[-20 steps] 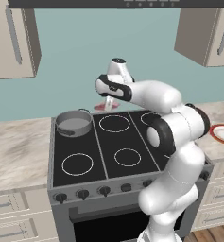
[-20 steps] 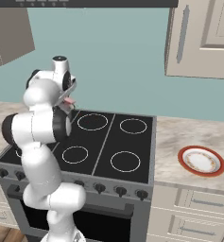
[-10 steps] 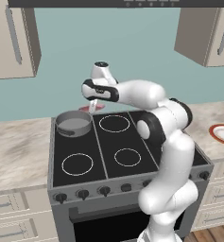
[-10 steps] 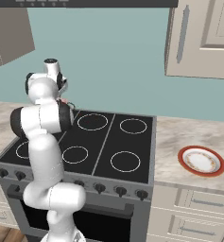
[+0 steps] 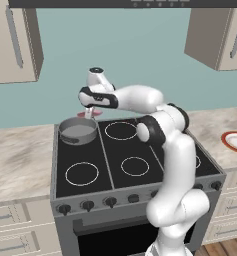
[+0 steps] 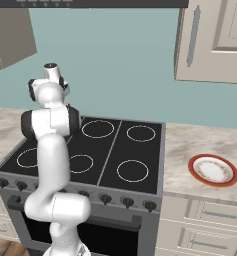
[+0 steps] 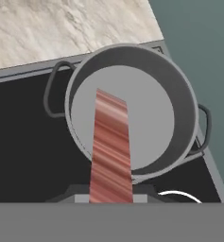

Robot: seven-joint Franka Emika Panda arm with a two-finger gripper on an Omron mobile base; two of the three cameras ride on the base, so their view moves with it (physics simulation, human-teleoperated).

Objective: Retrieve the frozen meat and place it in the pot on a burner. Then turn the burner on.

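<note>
Meat (image 7: 111, 151) hangs pinched in the claw (image 5: 89, 111), a flat reddish-pink slab with streaks running along it, and the claw is clenched near its middle so the rest sticks out roughly level to both sides. In the hand view the slab is held roughly flat above the mouth of the pot (image 7: 132, 111), one end lying over the pale grey floor inside the rim, which I judge is exactly why the arm has reached this far across: the piece is lined up to fall inside rather than on the glass.

From the left base view the pot (image 5: 78, 130) sits on the back left corner zone of the cooktop (image 5: 115, 170), the one spot where no white ring shows, since the pot covers it. The claw hovers right over the pot's opening, near the teal wall, with the meat (image 5: 85, 114) showing as a small pink sliver under it. The meat looks to be held clear of the pot floor.

Loop handles stick out on either side of the pot, well away from the slab, so nothing seems to stand in the way of a drop.

Knobs (image 5: 87, 205) line the stove's front edge, untouched so far. A red-rimmed plate (image 6: 213, 170) lies on the worktop well apart to the right of the stove.
</note>
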